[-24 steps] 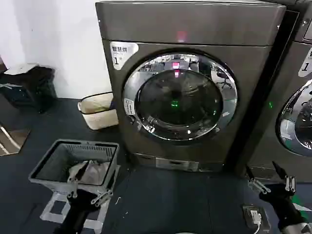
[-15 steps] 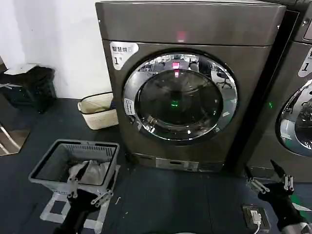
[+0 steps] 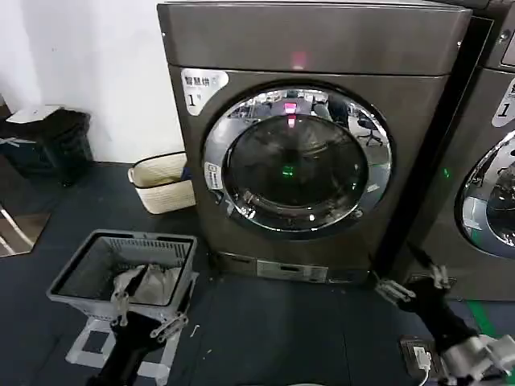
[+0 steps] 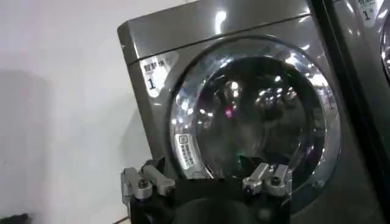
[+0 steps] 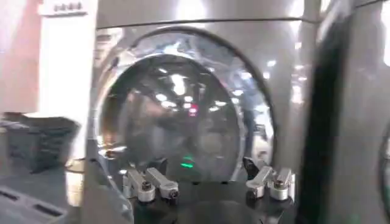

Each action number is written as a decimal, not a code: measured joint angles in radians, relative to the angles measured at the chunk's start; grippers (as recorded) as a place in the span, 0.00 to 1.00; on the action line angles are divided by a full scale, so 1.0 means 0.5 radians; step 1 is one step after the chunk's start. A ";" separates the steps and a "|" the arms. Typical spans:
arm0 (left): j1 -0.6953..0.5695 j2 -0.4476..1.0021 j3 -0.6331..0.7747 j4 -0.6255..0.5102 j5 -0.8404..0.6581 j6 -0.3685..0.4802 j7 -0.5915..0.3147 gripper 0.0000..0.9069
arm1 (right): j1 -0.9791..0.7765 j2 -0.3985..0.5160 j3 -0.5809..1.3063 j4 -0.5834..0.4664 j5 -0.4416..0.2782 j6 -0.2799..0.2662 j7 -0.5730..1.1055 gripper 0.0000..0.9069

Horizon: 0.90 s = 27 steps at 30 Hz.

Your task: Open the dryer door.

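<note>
Chrome rims the dryer door [image 3: 297, 161], a round porthole of dark glass shut flush in the front of the grey dryer [image 3: 314, 40] that stands straight ahead on the floor. A second machine [image 3: 491, 161] stands just beside it on the robot's right. The door lies up and forward of both grippers, and neither touches it. The right gripper [image 3: 412, 282] is the nearer: it is low at the dryer's bottom right corner, below the door's right rim, so the door is up and to its left. Its fingers [image 3: 392, 289] are spread wide and hold nothing. In the right wrist view that gripper [image 5: 208, 182] faces the door [image 5: 183, 109] almost square on. The right forearm slopes up and inward from the lower right toward the machine, wrist raised. The left gripper [image 3: 149, 310] hangs low and well to the left, over the basket [image 3: 121, 269] of laundry, fingers wide and empty; from its wrist camera the left gripper [image 4: 206, 181] points at the door [image 4: 256, 122] from farther off. No handle is plain to see on the rim; my guess is the right arm must rise toward the right edge of the door before it can pull
</note>
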 joint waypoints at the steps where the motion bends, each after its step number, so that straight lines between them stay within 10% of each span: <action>1: 0.000 -0.002 0.000 -0.004 0.001 0.000 0.001 1.00 | 0.056 -0.034 -0.046 -0.033 0.037 0.005 -0.009 1.00; 14: 0.030 -0.058 -0.050 -0.055 0.005 -0.014 0.009 1.00 | 0.777 -0.277 -0.674 -0.459 0.328 0.091 -0.049 1.00; 27: 0.068 -0.094 -0.086 -0.115 0.010 -0.026 0.022 1.00 | 1.400 -0.189 -1.215 -0.921 0.323 0.124 -0.067 1.00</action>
